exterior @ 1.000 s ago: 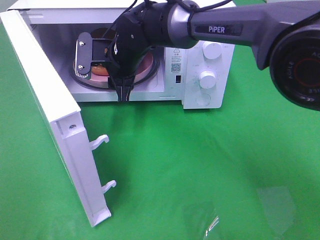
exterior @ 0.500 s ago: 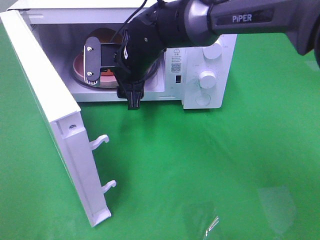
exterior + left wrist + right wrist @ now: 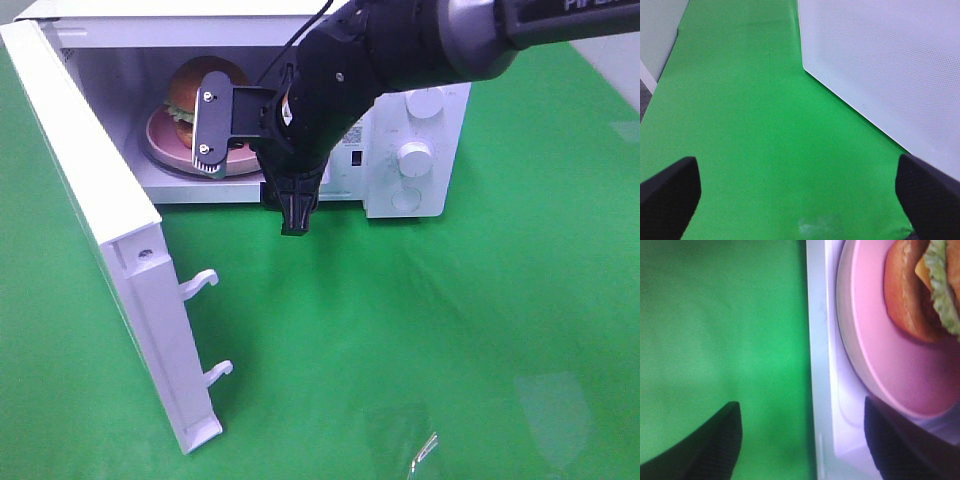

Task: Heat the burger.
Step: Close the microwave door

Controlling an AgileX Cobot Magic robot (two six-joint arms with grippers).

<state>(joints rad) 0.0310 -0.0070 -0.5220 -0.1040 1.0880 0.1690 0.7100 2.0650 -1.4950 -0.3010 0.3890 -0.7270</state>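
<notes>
Burger (image 3: 188,88) sits on the pink plate (image 3: 158,137) inside the microwave (image 3: 440,195), in the left part of the cavity. The microwave stands at the far left of the green worktop (image 3: 420,340). Door (image 3: 95,210) is swung open toward the near left, with its two latch hooks (image 3: 200,282) pointing right. Two knobs (image 3: 413,157) are on the panel right of the cavity.

Right pincer (image 3: 250,195) is at the cavity mouth, jaws part open, gripping nothing. One finger (image 3: 212,128), with a silver plate on it, is over the near-right rim of the pink plate. The other, black, hangs in front of the sill (image 3: 815,365) over the worktop. In the right wrist view the jaws straddle that sill, with green on one side and plate and burger on the other. Burger is clear of both fingers. Can't tell whether a finger touches the plate.

Left pincer (image 3: 797,172) is wide open and empty, over bare green worktop. A white perforated panel (image 3: 890,65) lies just beside it; can't tell which part of the microwave that is.
</notes>
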